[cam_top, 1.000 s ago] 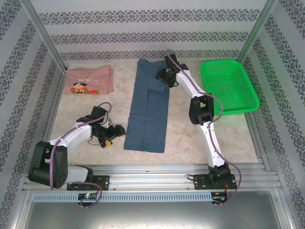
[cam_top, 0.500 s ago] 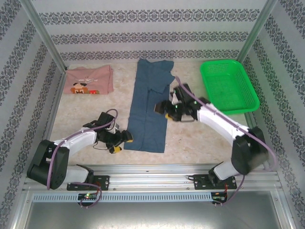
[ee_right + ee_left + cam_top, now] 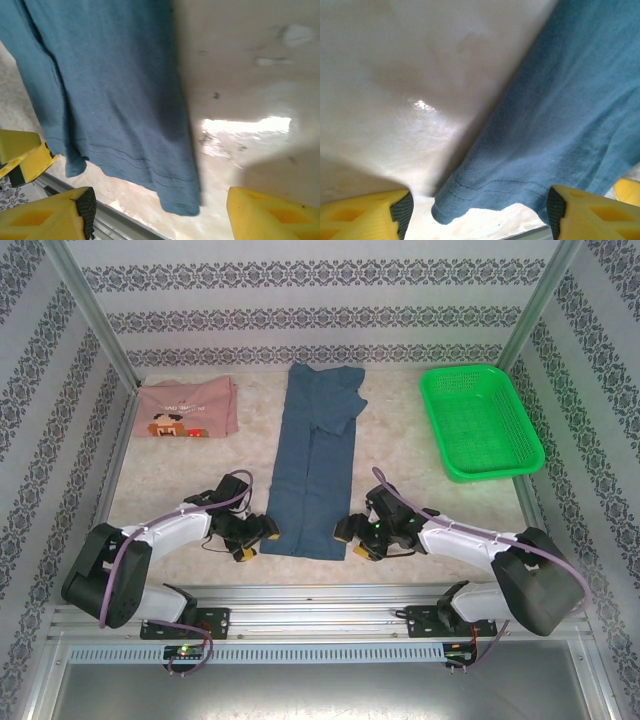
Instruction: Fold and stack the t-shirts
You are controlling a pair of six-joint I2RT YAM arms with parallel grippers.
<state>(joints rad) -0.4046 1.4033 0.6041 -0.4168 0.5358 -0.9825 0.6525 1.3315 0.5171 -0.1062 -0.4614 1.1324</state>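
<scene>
Both arms lie low and folded over the near part of the surface (image 3: 200,475). The left arm bends at its elbow near the left corner and reaches rightward, so the left gripper (image 3: 250,535) sits just beside the near-left corner of the slate-blue t-shirt (image 3: 315,465). The right arm mirrors it, elbow at the near right and forearm reaching leftward, with the right gripper (image 3: 350,535) at the near-right corner. The shirt lies flat as a long strip from the far edge toward the near edge. The pink t-shirt (image 3: 187,408) lies folded at the far left, well apart, and the green basket (image 3: 480,425) stands at the far right. From the left wrist, the left gripper (image 3: 479,212) stands wide open, the hem corner between its yellow fingers, nothing clamped. The right gripper (image 3: 160,205) is likewise spread open around the other hem corner. Both wrist views cut the shirt off at their edges. The right one is blurred, so whether the fingers touch cloth cannot be told.
</scene>
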